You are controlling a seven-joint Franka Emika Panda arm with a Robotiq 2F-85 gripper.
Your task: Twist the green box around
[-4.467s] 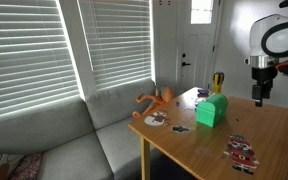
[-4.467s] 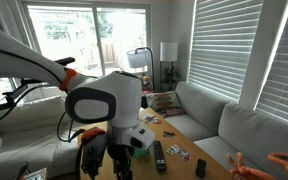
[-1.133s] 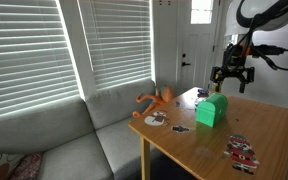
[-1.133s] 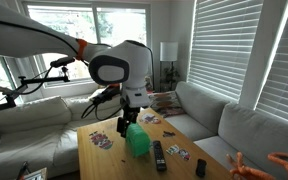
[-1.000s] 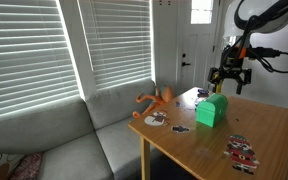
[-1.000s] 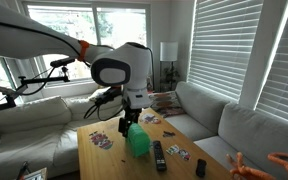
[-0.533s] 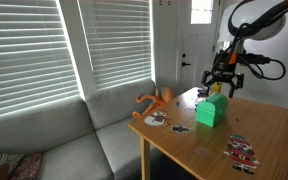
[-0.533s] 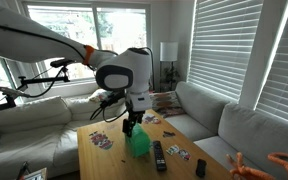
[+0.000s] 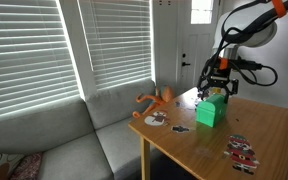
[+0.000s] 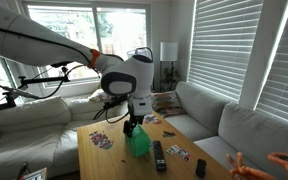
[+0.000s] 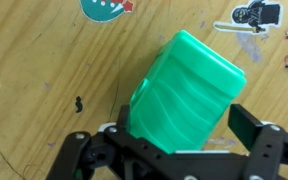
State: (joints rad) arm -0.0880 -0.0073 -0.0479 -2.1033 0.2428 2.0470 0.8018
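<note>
The green box (image 9: pixel 212 111) stands on the wooden table (image 9: pixel 184 145), and it shows in both exterior views (image 10: pixel 139 141). In the wrist view it fills the middle as a bright green block with a wavy ridged top (image 11: pixel 184 85). My gripper (image 9: pixel 216 90) hangs right over the box (image 10: pixel 134 125). In the wrist view the gripper (image 11: pixel 184 128) is open with the box's near end between its jaws. The left finger (image 11: pixel 119 120) is at the box's side. The right finger (image 11: pixel 249 125) stands a little apart from it.
An orange toy figure (image 9: pixel 156 100) lies at the table's far corner by the grey sofa (image 9: pixel 74 140). A black remote (image 10: pixel 159 155) and small picture cards (image 10: pixel 102 140) lie near the box. More cards (image 9: pixel 241 150) sit near the table's front edge.
My gripper has come across from above the table's far side to straddle the green box. The box has not moved.
</note>
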